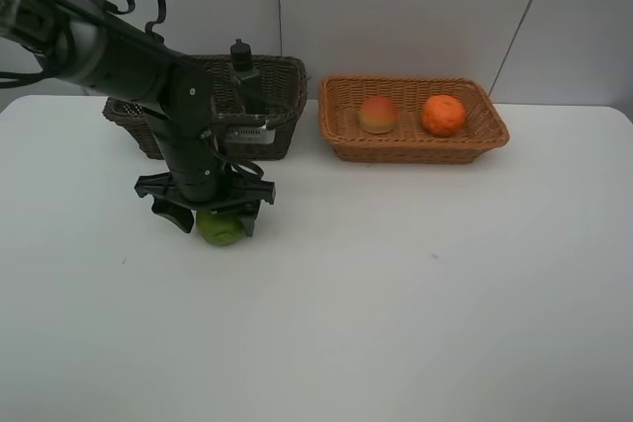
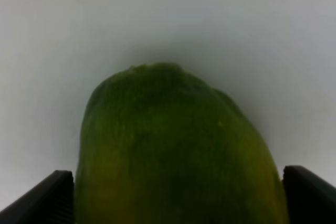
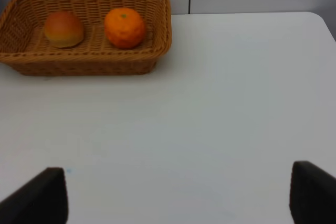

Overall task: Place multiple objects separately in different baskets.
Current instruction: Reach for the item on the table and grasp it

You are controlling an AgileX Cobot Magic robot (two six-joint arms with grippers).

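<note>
Left gripper (image 1: 220, 222) jaws straddle the green fruit (image 1: 222, 229), contact unconfirmed; close squarely across its middle; right gripper (image 3: 178, 195) jaws apart, idle.

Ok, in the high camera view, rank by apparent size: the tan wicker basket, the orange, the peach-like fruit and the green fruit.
1. Light orange-tan woven wicker basket, by far the largest.
2. Round orange and red-yellow peach-like fruit: about alike, so unranked.
The green round fruit is partly hidden under the left pincer, so its rank is unsure.
</note>
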